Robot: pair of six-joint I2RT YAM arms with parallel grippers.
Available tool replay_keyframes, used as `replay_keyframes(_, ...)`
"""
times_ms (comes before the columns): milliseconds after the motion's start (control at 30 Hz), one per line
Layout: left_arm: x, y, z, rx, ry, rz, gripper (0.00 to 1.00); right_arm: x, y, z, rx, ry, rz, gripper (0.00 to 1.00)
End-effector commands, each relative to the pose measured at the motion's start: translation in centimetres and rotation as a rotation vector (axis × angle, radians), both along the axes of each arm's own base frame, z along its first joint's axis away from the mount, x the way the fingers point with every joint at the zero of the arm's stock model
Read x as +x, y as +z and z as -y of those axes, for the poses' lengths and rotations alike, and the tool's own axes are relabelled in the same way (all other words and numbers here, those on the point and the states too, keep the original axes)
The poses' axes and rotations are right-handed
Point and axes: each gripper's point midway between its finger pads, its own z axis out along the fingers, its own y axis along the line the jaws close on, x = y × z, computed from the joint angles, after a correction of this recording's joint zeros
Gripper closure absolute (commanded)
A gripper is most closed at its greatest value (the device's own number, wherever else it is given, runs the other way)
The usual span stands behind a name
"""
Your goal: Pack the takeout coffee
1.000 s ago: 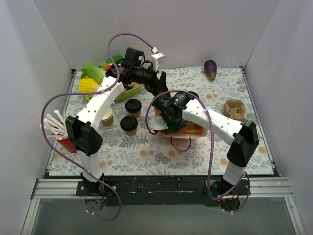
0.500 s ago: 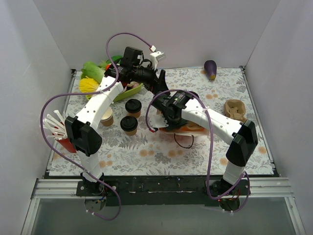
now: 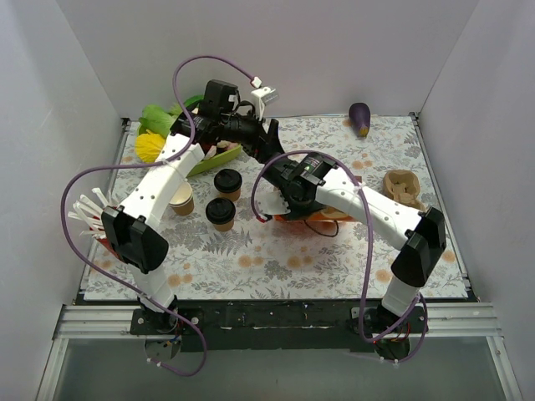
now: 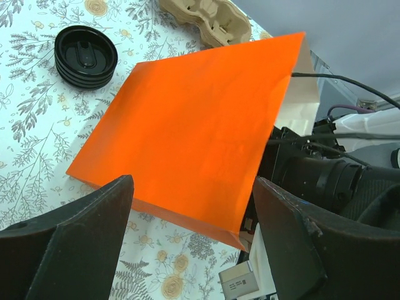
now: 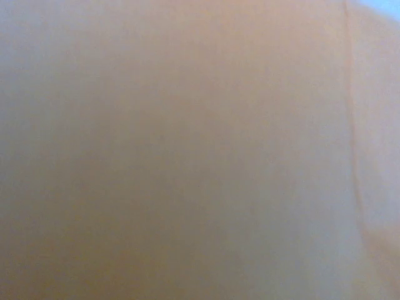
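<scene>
Two lidded takeout coffee cups (image 3: 227, 182) (image 3: 221, 213) stand left of centre in the top view, with an open, lidless cup (image 3: 182, 201) beside them. The orange paper bag (image 4: 194, 125) lies tilted, its pale mouth toward my right arm. My left gripper (image 4: 194, 187) hovers open over the bag's near edge, nothing between its fingers (image 4: 75, 244); seen from above, that left gripper (image 3: 272, 140) is at the back centre. My right gripper (image 3: 288, 194) is at the bag's mouth with its fingers hidden. The right wrist view shows only blurred pale paper.
A stack of black lids (image 4: 85, 55) and a cardboard cup carrier (image 3: 403, 188) lie beyond the bag. An eggplant (image 3: 360, 119) sits at the back right. Green and yellow items (image 3: 159, 125) fill the back left corner. A red holder with straws (image 3: 99, 224) stands at the left edge.
My right arm has shifted back and right, and the orange bag has moved with it, now showing less from above. My left arm has swung slightly left.
</scene>
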Motion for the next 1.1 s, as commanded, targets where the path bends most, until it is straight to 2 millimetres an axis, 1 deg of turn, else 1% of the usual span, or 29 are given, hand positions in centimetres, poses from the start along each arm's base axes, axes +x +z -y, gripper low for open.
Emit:
replay_keyframes(0,-1.9,3.0,-0.7,-0.039,0.0,0.054,0.22,0.2,3.6,0.5,0.048,-0.014,0.113,0.83)
replay_keyframes(133,-2.4,3.7,-1.3,-0.035,-0.01,0.076,0.2,-0.1,4.2,0.6,0.071,0.009,0.109,0.86)
replay_keyframes(267,-2.7,4.2,-1.5,-0.04,-0.002,0.084,0.19,-0.8,3.1,1.4,0.041,0.018,0.08,0.87)
replay_keyframes(333,-2.6,4.2,-1.4,-0.047,0.002,0.069,0.19,-0.5,2.7,1.5,0.018,0.026,0.074,0.88)
replay_keyframes(367,-2.5,4.4,-1.3,-0.05,0.006,0.07,0.19,0.0,2.5,1.5,0.013,0.016,0.076,0.89)
replay_keyframes(400,-2.3,4.5,-1.3,-0.049,0.013,0.076,0.19,0.9,3.2,1.7,0.028,-0.013,0.095,0.89)
replay_keyframes(433,-2.2,4.4,-1.3,-0.047,0.017,0.077,0.19,1.5,2.9,1.6,0.015,-0.027,0.095,0.89)
replay_keyframes(467,-2.2,4.6,-1.3,-0.049,0.021,0.085,0.19,2.2,3.1,1.7,0.013,-0.04,0.106,0.89)
replay_keyframes(500,-1.9,4.2,-1.5,-0.039,0.035,0.085,0.19,3.0,3.9,1.9,0.023,-0.062,0.131,0.89)
replay_keyframes(567,-1.9,4.1,-1.6,-0.031,0.041,0.095,0.19,4.2,4.2,1.9,0.024,-0.071,0.161,0.88)
replay_keyframes(600,-1.8,3.9,-1.7,-0.028,0.045,0.093,0.19,5.0,4.5,1.5,0.051,-0.077,0.194,0.84)
replay_keyframes(633,-1.8,3.6,-1.8,-0.022,0.052,0.089,0.19,5.4,4.3,1.8,0.042,-0.069,0.201,0.75)
replay_keyframes(700,-1.8,3.5,-1.7,-0.024,0.052,0.085,0.19,6.1,4.1,1.7,0.059,-0.063,0.226,0.7)
replay_keyframes(733,-1.8,3.3,-1.7,-0.021,0.054,0.082,0.19,6.0,3.6,1.9,0.052,-0.055,0.224,0.66)
replay_keyframes(800,-1.7,3.0,-1.8,-0.016,0.056,0.076,0.19,6.3,3.3,2.0,0.055,-0.048,0.224,0.61)
replay_keyframes(867,-1.6,2.5,-1.8,-0.006,0.063,0.07,0.19,6.6,3.0,2.1,0.05,-0.053,0.226,0.52)
replay_keyframes(933,-1.7,2.4,-2.0,-0.002,0.064,0.071,0.19,7.3,3.4,2.4,0.048,-0.062,0.248,0.46)
replay_keyframes(967,-1.7,2.1,-2.0,0.002,0.064,0.064,0.19,7.7,4.0,2.2,0.057,-0.062,0.267,0.45)
replay_keyframes(1033,-1.8,2.0,-2.1,0.002,0.067,0.065,0.19,8.6,5.1,2.1,0.07,-0.061,0.296,0.43)
replay_keyframes(1067,-1.8,2.0,-2.1,0.002,0.069,0.064,0.19,9.1,6.2,1.9,0.09,-0.063,0.32,0.42)
